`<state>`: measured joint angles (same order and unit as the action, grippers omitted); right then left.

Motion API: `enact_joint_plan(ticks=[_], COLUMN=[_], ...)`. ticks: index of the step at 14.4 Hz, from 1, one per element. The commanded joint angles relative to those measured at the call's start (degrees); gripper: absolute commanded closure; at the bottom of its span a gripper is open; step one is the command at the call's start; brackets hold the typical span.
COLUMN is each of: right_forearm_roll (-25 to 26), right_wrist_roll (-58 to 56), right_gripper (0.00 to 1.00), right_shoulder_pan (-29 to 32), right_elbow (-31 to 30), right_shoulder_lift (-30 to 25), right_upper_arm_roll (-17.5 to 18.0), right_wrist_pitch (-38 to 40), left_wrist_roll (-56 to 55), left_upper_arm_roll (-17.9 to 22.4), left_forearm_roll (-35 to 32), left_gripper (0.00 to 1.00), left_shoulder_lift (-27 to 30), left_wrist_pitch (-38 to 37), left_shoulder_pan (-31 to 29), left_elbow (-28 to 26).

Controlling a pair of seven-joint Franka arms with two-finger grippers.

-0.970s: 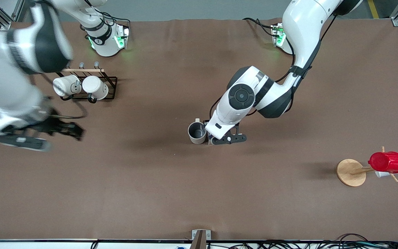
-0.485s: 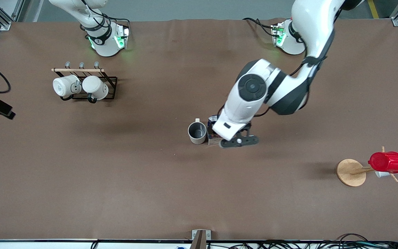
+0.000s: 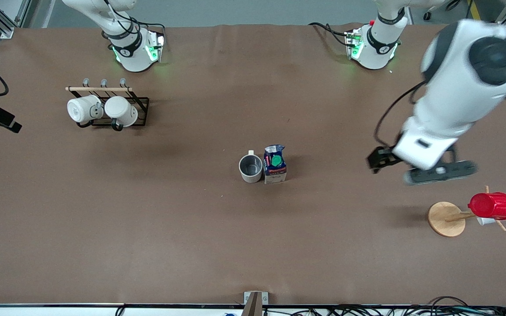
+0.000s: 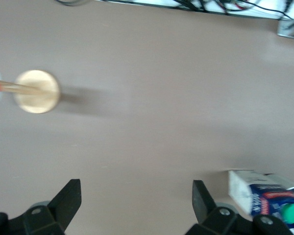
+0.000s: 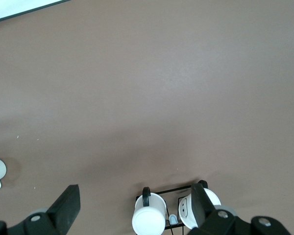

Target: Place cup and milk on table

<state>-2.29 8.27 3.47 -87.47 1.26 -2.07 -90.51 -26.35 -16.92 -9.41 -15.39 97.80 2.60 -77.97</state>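
Front view: matte brown, faintly creased table (image 3: 191,245); near its middle, round cream cup (image 3: 251,168) upright, grey inside, touching or just beside boxy blue-white milk (image 3: 275,164) with round green cap. Wire rack (image 3: 141,105) with two white mugs toward the right arm's end; wooden stand (image 3: 445,218) bearing red cup (image 3: 492,206) toward the left arm's. Half a second ago over the milk, left gripper (image 3: 400,169) now away, over bare table. Left wrist view: fingers (image 4: 68,198) spread, empty. Right wrist view: right gripper (image 5: 134,205) spread above the rack, empty.
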Motion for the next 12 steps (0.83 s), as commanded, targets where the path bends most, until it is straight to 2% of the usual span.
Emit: enact_joint_plan(ticks=[1, 3, 5, 10, 12], right_forearm_roll=[-0.88, -0.88, -0.79, -0.53, -0.35], right_wrist_roll=[-0.36, -0.62, -1.59, -2.73, -2.73], right_gripper=[0.00, 0.00, 0.00, 0.00, 0.00], right_shoulder_pan=[0.13, 0.13, 0.13, 0.04, 0.04], right_elbow=[-0.43, -0.43, -0.43, -0.43, -0.43], right_shoulder_lift=[-1.08, -1.08, -1.08, -1.08, -1.17], right_upper_arm_roll=[0.32, 0.32, 0.14, 0.23, 0.23], right_wrist_pitch=[1.65, 1.83, 2.09, 3.06, 3.06], left_wrist_roll=[3.65, 8.04, 13.14, 17.64, 20.27], left_upper_arm_roll=[-0.48, -0.92, 1.70, 11.45, 11.91], left_forearm_roll=[0.18, 3.14, 4.83, 8.52, 8.70], left_gripper=[0.00, 0.00, 0.00, 0.00, 0.00], left_shoulder_lift=[4.92, 7.64, 11.24, 20.91, 21.28], left_wrist_pitch=[-4.62, -5.34, -5.34, -5.43, -5.87], left_shoulder_pan=[-1.89, -6.18, -5.94, 1.25, 1.53], left_elbow=[-2.62, -5.16, -8.67, -18.87, -18.71])
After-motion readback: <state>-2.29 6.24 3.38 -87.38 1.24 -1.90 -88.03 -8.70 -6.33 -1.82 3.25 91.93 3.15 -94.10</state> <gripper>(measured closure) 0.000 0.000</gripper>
